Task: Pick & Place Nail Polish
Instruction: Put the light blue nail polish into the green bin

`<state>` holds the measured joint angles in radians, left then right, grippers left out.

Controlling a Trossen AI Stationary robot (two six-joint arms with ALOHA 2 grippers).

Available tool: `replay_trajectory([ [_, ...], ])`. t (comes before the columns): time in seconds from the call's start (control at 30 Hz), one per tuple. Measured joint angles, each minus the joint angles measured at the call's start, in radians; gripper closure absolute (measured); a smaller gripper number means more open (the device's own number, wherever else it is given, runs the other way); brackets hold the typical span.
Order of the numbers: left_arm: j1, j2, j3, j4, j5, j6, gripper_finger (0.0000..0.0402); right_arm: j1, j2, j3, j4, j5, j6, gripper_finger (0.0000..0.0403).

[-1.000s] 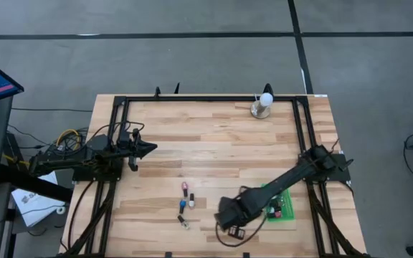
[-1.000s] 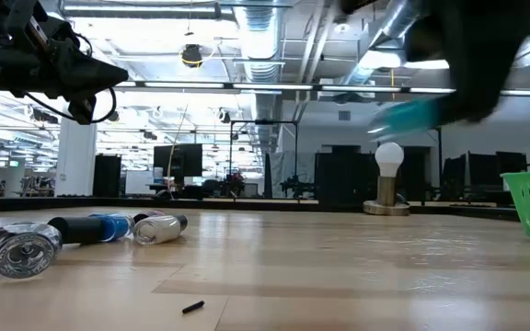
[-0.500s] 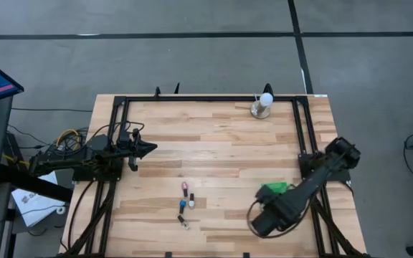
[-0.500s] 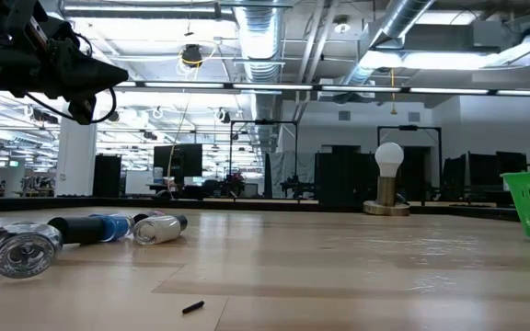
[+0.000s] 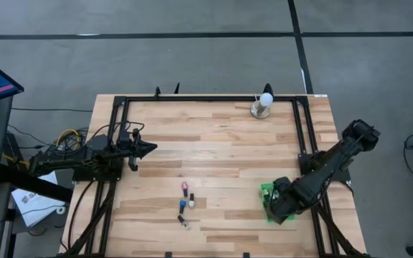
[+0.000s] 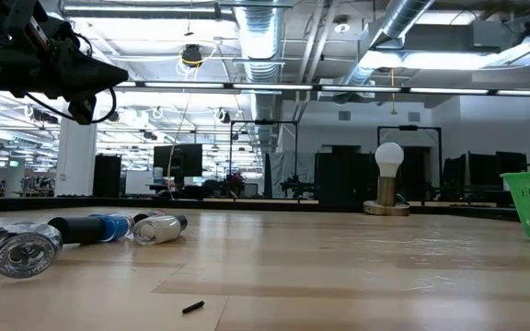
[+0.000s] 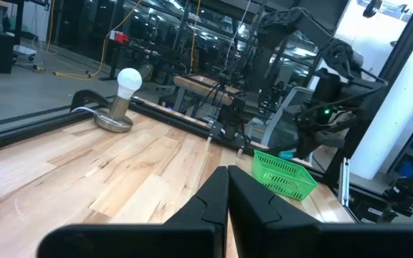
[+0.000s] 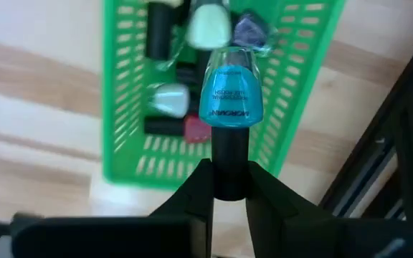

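Right wrist view: right gripper (image 8: 229, 188) is clamped on the dark cap of a teal bottle (image 8: 231, 94), body pointing away from the fingers, hanging directly over the green basket (image 8: 119, 107). No contact with the basket that I can see; the bottle is in the air above the pile.

Inside the basket I count several bottles already dropped in (image 8: 172, 100): white caps, dark caps, one red body. Exact count is unclear, they overlap.

From the high view, the basket (image 5: 266, 192) sits near the table's right edge, toward the front right corner, mostly hidden under the right arm. The table (image 5: 221, 136) carries a small cluster of remaining bottles (image 5: 185, 203) near the front edge, left of centre, well apart from the basket. Looks like about four, lying down; the low view shows a blue one (image 6: 95, 227) and a clear one among them.

Left gripper (image 5: 148, 149) is parked over the left side of the table, fingers pressed together, holding nothing. Not involved.

The bulb on a metal base (image 5: 263, 104) stands at the back edge, not part of the job.

Progress call: well past halfway. Most bottles are binned, one is a release away from going in, and the front-edge cluster is what's left. I'd expect a trip per bottle for those.
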<state>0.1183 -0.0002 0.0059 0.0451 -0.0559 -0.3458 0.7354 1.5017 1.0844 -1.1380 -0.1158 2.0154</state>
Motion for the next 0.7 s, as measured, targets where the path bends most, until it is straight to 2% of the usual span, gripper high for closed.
replay_trajectory([
  [0.3, 0.000, 0.000, 0.000, 0.000, 0.000, 0.000, 0.0401, -0.069, 0.023, -0.032, -0.019, -0.023, -0.003, 0.0361],
  [0.7, 0.000, 0.000, 0.000, 0.000, 0.000, 0.000, 0.0401, -0.126, 0.152, -0.032, 0.002, -0.079, -0.101, 0.0361],
])
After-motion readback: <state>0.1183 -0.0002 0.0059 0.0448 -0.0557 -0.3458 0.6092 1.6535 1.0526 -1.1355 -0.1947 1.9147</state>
